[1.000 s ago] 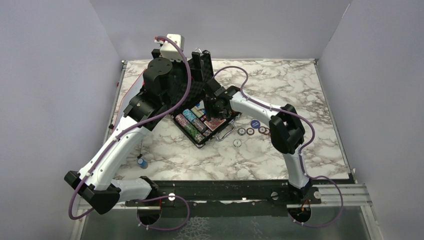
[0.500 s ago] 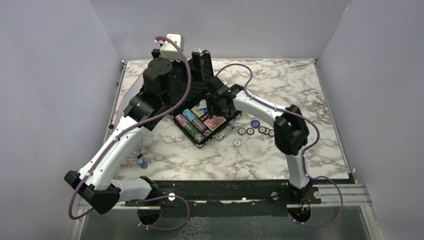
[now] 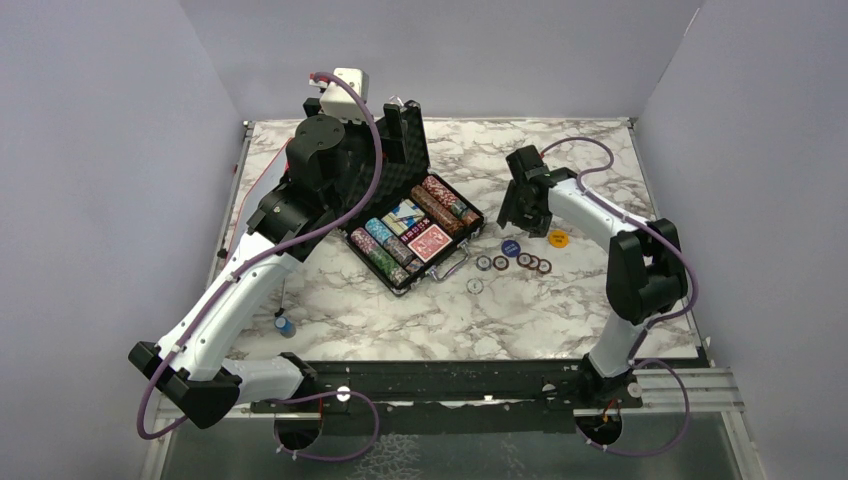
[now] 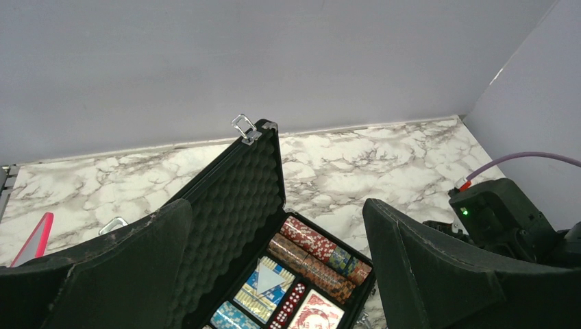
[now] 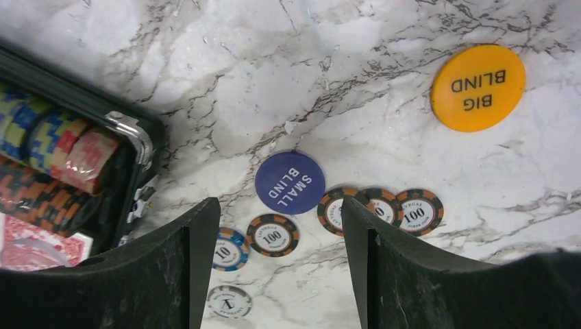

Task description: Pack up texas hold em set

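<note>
**Blind discs and loose chips not yet in the case**

Briefcase (image 3: 408,140) stands open mid-worktop, toward the far-left corner, with chip rows and cards inside. Right hand (image 5: 277,205) is released and empty, hovering over the small-blind disc (image 5: 290,182). Loose chips (image 5: 380,205) lie just beside it, and the big-blind disc (image 5: 477,87) lies apart. Left hand (image 4: 274,212) is spread wide by the lid, gripping nothing. My read on risk: flat discs may skid on the marble, or a pinch may drag neighbouring chips.

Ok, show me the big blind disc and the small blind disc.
big blind disc (image 5: 477,87): right wrist view, middle of its orange face.
small blind disc (image 5: 290,182): right wrist view, middle of its blue face.
</note>
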Robot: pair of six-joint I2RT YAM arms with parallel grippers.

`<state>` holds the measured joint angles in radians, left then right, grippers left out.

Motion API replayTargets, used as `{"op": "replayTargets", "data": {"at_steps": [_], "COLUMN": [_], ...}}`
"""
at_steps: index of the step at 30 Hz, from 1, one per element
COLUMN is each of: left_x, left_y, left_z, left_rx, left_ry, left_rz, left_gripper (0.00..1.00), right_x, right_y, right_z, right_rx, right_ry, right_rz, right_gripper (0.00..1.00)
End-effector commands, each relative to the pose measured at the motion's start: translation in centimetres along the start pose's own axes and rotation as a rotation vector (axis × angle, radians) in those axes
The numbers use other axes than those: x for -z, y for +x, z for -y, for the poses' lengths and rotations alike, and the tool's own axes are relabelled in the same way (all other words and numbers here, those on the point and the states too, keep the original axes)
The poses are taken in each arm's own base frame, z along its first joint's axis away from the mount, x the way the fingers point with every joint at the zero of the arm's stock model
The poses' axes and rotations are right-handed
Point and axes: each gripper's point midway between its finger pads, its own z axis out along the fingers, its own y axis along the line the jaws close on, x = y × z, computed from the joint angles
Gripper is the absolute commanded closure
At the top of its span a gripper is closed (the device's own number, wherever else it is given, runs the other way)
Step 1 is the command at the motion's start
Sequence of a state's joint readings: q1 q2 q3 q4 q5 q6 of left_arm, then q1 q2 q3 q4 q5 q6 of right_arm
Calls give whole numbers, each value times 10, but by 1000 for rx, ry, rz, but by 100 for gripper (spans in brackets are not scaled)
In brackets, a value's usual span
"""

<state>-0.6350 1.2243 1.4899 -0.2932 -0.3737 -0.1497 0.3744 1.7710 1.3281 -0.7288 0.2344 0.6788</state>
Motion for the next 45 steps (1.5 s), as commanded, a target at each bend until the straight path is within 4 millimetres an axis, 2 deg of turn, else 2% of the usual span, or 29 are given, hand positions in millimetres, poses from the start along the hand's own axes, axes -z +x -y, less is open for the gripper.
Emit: {"op": "replayTargets", "data": {"at_steps": [1, 9, 16, 20, 28, 34, 40, 45], "left_x": [0, 0, -1, -1, -1, -2, -2, -2], "left_y": [-5, -7, -6, -8, -12, -7, -7, -7], "left_z": [3, 3, 3, 1, -4, -2, -1, -1], "left_rx": [15, 14, 9, -5, -28, -25, -16, -17], "left_ry": [17, 14, 13, 4, -17, -11, -5, -6], "left_rz": [15, 18, 16, 22, 31, 21, 22, 20], "left_gripper": [1, 1, 1, 1, 1, 1, 1, 1], "right_x": [-20, -43, -57, -55, -49, -54, -65, -54], "right_y": [4, 19, 30, 44, 66, 65, 55, 36], "right_z": [-6, -9, -4, 5, 15, 19, 10, 3], "right_rx": [72, 157, 220, 240, 263, 279, 265, 245], "right_ry": [-56, -49, -27, 13, 19, 49, 15, 6], "right_rz": [-51, -152, -209, -296, -379, -368, -296, -216], "right_gripper": [31, 26, 31, 35, 34, 35, 47, 51]}}
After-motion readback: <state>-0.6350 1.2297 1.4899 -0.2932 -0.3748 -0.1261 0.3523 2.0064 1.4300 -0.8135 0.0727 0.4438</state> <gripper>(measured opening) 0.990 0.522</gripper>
